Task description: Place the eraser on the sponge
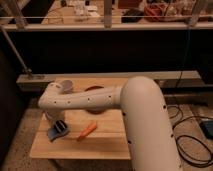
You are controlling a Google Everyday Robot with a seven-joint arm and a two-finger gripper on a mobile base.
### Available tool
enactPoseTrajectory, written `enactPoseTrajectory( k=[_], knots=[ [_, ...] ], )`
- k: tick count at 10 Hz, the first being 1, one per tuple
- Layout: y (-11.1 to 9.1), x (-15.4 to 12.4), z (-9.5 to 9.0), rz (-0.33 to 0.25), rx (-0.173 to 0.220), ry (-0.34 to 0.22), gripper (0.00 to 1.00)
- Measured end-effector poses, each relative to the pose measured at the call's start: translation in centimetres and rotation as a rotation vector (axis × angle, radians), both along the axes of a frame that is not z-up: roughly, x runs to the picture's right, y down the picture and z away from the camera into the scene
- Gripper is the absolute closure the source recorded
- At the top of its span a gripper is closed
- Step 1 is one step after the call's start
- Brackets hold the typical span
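Note:
The blue sponge lies flat near the left edge of the wooden table. My white arm reaches from the right across the table and bends down at the left. Its dark gripper sits right over the sponge's right part, low enough to touch or nearly touch it. I cannot tell the eraser apart from the dark gripper there, and no separate dark block shows elsewhere on the table.
An orange carrot lies just right of the sponge. A pale round cup stands at the back left, and a reddish-brown round dish is partly hidden behind my arm. Black cables lie on the floor to the right.

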State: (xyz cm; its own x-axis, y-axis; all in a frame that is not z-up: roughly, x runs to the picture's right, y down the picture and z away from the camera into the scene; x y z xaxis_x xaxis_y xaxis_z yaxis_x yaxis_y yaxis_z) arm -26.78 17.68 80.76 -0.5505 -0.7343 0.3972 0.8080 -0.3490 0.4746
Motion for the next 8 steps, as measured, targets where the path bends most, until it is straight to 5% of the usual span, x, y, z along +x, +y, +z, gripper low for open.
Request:
enactPoseTrajectory(
  k=[2,8],
  knots=[
    [0.04,-0.01,-0.01,-0.001,-0.002,-0.002,0.57],
    [-0.02,0.02,0.03,-0.003,-0.003,-0.008,0.57]
  ],
)
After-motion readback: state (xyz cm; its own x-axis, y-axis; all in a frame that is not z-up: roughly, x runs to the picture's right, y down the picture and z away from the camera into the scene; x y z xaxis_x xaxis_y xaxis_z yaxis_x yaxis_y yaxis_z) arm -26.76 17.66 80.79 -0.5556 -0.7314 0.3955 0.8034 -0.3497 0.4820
